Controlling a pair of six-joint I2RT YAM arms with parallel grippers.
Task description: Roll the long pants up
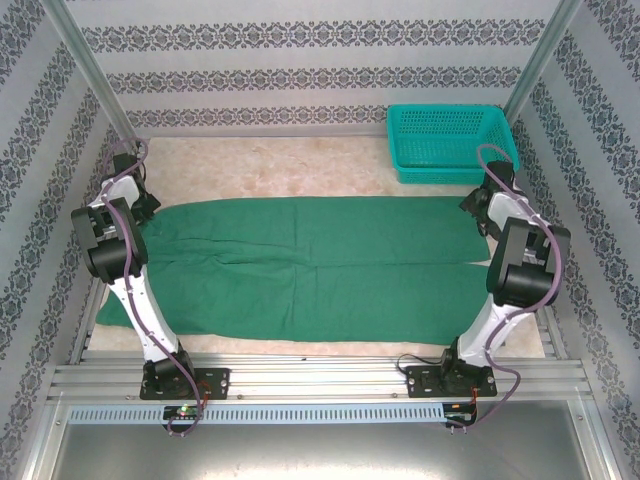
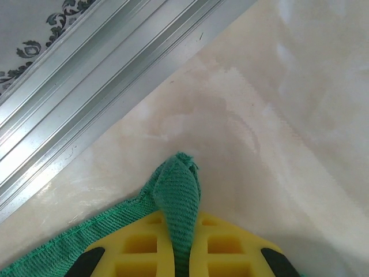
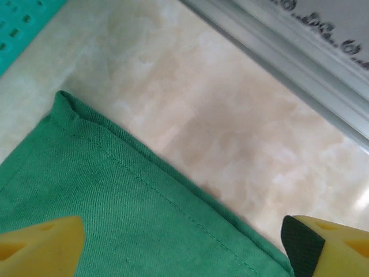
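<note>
The long pants [image 1: 310,265] lie flat and spread across the table, dark green, stretching from left to right. My left gripper [image 1: 143,205] is at their far left corner, shut on a pinched fold of the pants [image 2: 180,202] between its yellow fingers [image 2: 138,248]. My right gripper [image 1: 483,205] hovers at the far right corner, open, its yellow fingers [image 3: 40,248] spread wide over the hemmed edge of the pants [image 3: 144,219].
A teal mesh basket [image 1: 450,142] stands at the back right, its corner [image 3: 17,23] close to my right gripper. Aluminium frame rails [image 2: 86,86] run along the table sides, near both grippers. Bare marbled tabletop [image 1: 270,165] lies behind the pants.
</note>
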